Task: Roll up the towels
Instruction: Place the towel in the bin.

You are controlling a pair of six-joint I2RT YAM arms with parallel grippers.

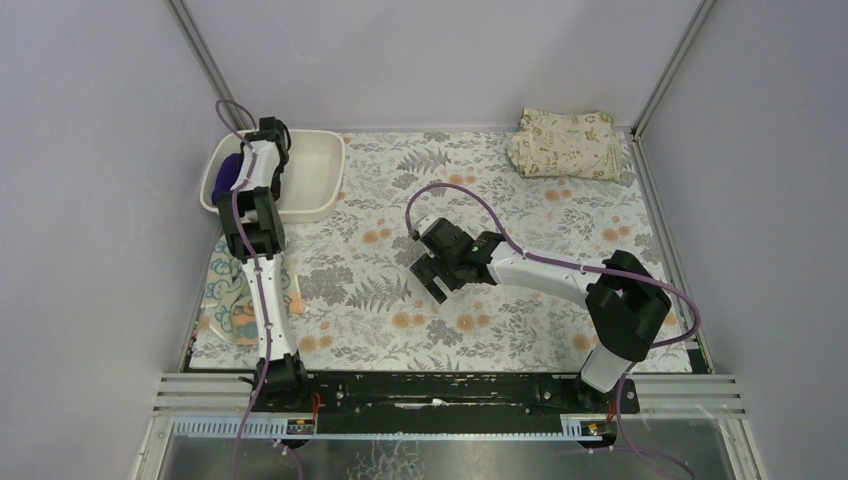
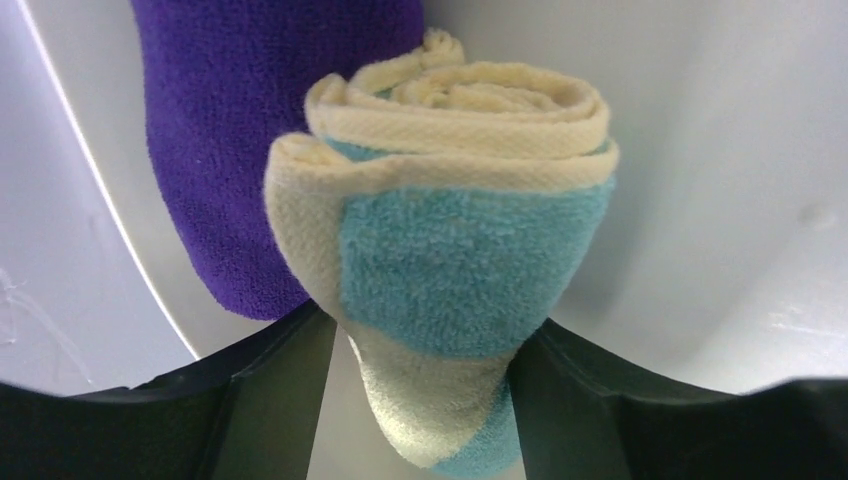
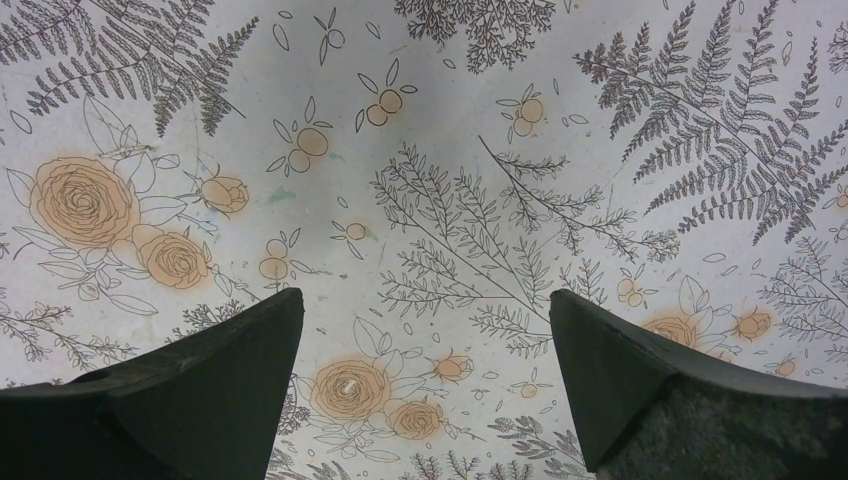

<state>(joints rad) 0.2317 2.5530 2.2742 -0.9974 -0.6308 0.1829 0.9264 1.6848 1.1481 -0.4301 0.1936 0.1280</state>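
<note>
In the left wrist view my left gripper is opening around a rolled pale yellow towel with teal marks, end-on inside the white bin. A rolled dark purple towel lies right beside it in the bin, and also shows in the top view. The left gripper reaches into the bin at the back left. The teal towel with white swirls lies flat at the table's left edge, partly under the left arm. My right gripper is open and empty over the table's middle.
A larger beige leaf-printed folded cloth lies at the back right corner. The table has a floral and fern-printed cover. Grey walls and metal frame posts enclose the table on three sides.
</note>
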